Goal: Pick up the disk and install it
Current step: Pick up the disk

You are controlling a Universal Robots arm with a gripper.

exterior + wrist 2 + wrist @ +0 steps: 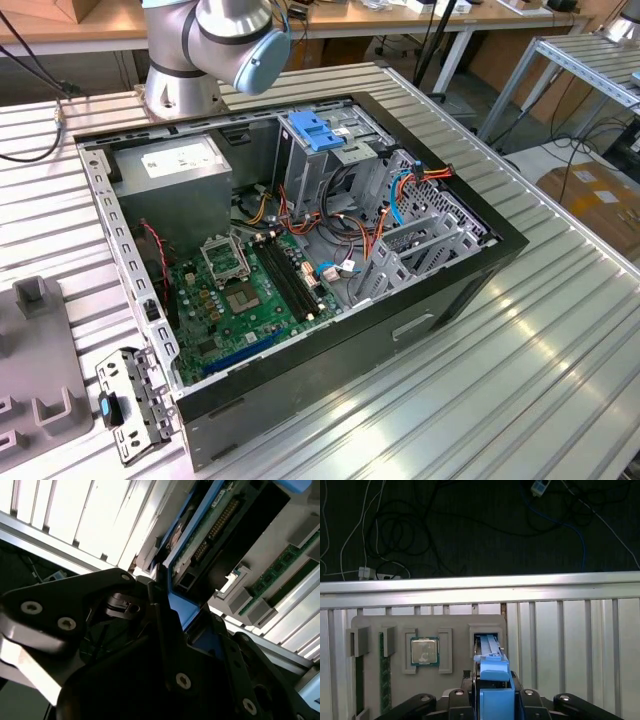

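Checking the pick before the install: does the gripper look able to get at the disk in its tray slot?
Probably yes. In the first wrist view the gripper straddles the disk, which stands on edge in a slot of the grey tray; nothing lies between them.

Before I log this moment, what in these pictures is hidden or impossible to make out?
The disk's label: the second wrist view sees the circuit-board side, the first sees the disk nearly edge-on, its near end covered by the gripper.
Whether it sits in its slot in the grey tray: first wrist view, the disk blocks it.
The arm past its lower joints: exterior view, cut by the top edge.
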